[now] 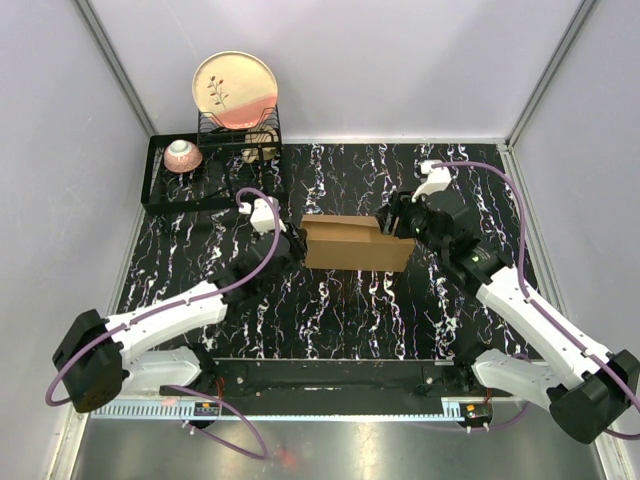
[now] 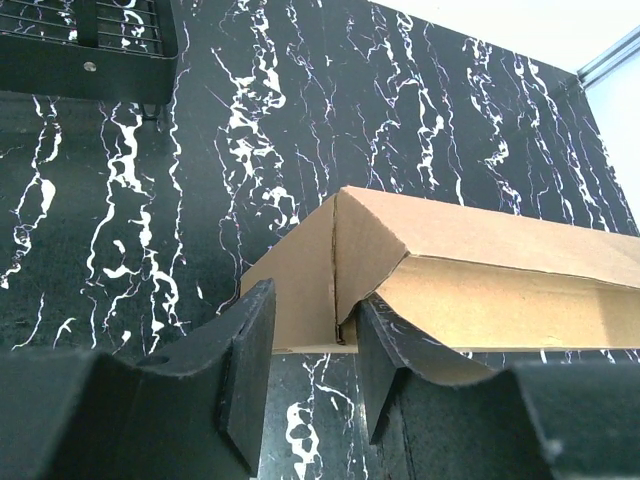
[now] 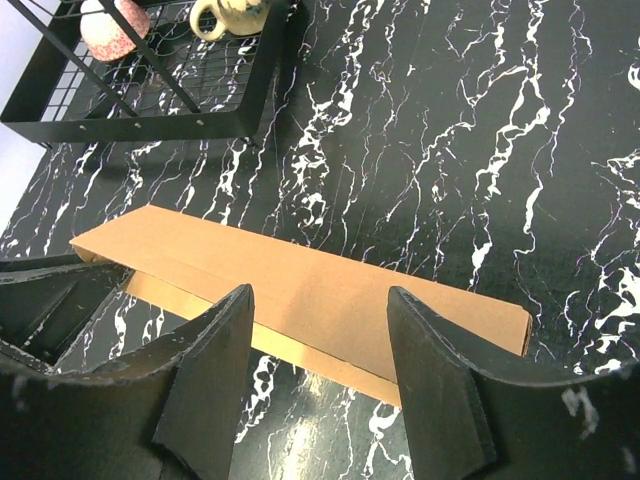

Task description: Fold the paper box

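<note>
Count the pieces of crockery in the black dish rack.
3: a plate standing upright at the back of the dish rack, a pink bowl at its left end, a cream mug right of the bowl. The wires may hide others.

Table (image 1: 400, 310): black, with white marble-like veining all over. Paper box (image 1: 355, 243), centre of the top view: plain brown, no print; the inner face is a lighter tan. Plate (image 1: 235, 90), 11 o'clock: cream, with a salmon-pink band across its lower part and a dark sprig motif. Bowl (image 1: 183, 155), 10 o'clock: speckled pink and white. Rack (image 1: 160, 195), 10 o'clock: black wire. Mug (image 3: 235, 15): pale yellow. Left arm (image 1: 170, 315) and right arm (image 1: 530, 300): white links, black joints. Cables (image 1: 268, 262): purple. Walls (image 1: 350, 60): pale grey.
</note>
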Robot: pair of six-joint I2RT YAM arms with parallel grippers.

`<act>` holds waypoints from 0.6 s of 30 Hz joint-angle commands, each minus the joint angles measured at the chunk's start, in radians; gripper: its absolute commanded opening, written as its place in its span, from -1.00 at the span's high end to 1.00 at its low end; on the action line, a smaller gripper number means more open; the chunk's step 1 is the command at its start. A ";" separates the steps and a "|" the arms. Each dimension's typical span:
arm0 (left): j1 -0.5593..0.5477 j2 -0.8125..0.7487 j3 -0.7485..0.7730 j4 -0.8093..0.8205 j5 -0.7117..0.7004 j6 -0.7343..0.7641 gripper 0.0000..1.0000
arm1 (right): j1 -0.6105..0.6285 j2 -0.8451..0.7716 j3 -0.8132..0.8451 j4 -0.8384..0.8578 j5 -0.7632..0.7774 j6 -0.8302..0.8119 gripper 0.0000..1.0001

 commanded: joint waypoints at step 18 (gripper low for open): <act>-0.008 -0.021 0.008 -0.316 0.038 0.086 -0.08 | 0.004 0.118 -0.015 0.125 0.028 -0.032 -0.25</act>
